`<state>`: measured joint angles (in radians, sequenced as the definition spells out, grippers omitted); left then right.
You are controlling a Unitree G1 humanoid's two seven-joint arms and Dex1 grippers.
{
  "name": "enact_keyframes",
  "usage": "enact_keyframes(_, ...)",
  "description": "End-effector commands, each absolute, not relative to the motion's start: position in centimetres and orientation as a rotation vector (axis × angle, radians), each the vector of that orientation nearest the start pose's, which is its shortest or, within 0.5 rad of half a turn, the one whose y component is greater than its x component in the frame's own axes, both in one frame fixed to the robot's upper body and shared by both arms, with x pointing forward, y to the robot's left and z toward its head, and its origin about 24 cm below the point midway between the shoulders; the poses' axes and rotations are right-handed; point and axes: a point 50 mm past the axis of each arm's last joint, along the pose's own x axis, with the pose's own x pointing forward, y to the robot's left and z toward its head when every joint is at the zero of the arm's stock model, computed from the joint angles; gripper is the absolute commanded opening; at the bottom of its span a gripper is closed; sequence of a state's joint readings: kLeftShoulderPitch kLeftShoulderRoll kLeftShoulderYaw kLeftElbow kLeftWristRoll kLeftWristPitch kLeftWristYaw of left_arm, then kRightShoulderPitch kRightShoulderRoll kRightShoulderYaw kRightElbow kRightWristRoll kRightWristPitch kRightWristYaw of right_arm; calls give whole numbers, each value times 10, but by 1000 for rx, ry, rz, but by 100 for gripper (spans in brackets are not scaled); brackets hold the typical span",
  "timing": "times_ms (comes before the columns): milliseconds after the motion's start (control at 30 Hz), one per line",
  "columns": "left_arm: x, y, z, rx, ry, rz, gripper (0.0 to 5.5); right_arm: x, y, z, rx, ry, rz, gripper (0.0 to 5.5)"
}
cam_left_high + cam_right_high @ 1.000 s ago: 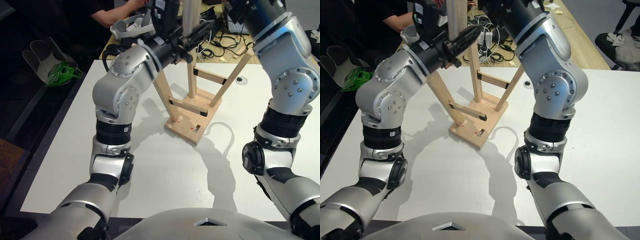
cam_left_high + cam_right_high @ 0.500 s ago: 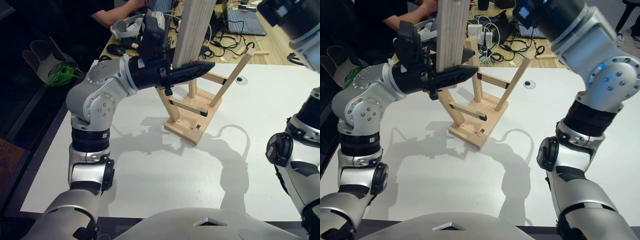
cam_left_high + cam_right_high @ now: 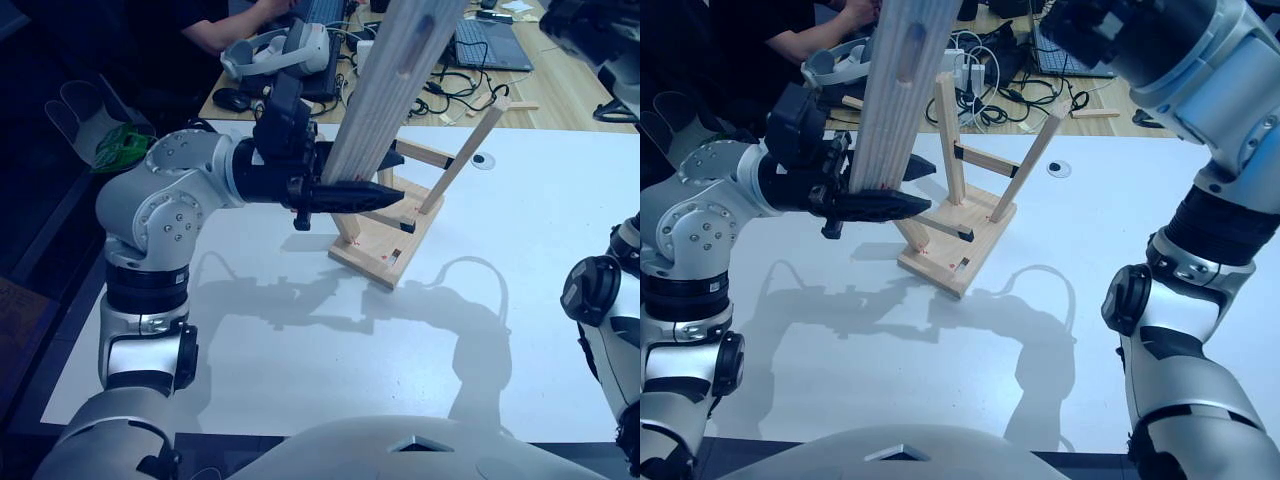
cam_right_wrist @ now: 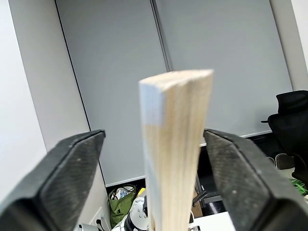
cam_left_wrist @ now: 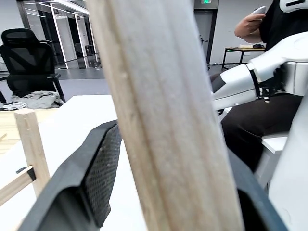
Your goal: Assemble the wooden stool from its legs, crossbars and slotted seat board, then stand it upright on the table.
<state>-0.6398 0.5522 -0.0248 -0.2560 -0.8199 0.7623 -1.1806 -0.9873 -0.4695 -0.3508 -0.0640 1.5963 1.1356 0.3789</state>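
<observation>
The stool point(image 3: 385, 240) lies upside down on the white table point(image 3: 300, 360), seat board flat, with three legs and dark-tipped crossbars pointing up. My left gripper point(image 3: 375, 175) is shut on the lower end of a loose wooden leg point(image 3: 400, 70), just left of the stool and above the table. That leg leans up and to the right. In the left wrist view the leg point(image 5: 163, 120) sits between black padded fingers point(image 5: 96, 168). My right gripper point(image 4: 154, 137) is open, with the leg's upper end point(image 4: 175, 159) between its spread fingers point(image 4: 62, 183). The right arm point(image 3: 1160, 40) is raised high at the back.
Behind the table stands a wooden desk with cables, a laptop and a white headset point(image 3: 270, 55). A green object point(image 3: 125, 148) lies on the floor at the left. A round grommet point(image 3: 484, 160) is at the table's far right. The front half of the table offers free room.
My left arm has swung down and to the left, carrying the leg's lower end from above the stool to its left side. The right arm has moved away to the right.
</observation>
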Motion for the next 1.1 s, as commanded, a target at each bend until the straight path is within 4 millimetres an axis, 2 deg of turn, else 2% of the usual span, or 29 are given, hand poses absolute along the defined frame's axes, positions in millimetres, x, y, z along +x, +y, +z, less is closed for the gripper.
enact_keyframes(33,258,123,226,-6,-39,-1673,201,261,-139,329,597,-171,1479,313)
enact_keyframes(267,254,117,227,6,-67,-1693,201,260,-133,328,609,-168,1477,174)
enact_keyframes(367,255,116,230,13,-81,-1690,201,260,-131,329,611,-172,1471,132)
enact_keyframes(433,260,115,231,15,-99,-1637,201,260,-131,329,616,-183,1460,124)
enact_keyframes(600,267,116,231,20,-100,-1579,302,263,-132,330,631,-211,1426,107)
enact_keyframes(733,286,133,232,4,-131,-1401,357,268,-139,334,632,-277,1341,105)
enact_keyframes(833,305,162,257,-345,-257,-1176,401,272,-151,343,646,-351,1237,104)
enact_keyframes(900,307,176,264,-527,-293,-1119,422,275,-158,347,654,-397,1175,102)
enact_keyframes(1000,314,189,260,-647,-320,-977,475,279,-166,352,654,-452,1085,100)
enact_keyframes(1100,332,198,254,-640,-354,-733,514,284,-172,353,638,-492,983,100)
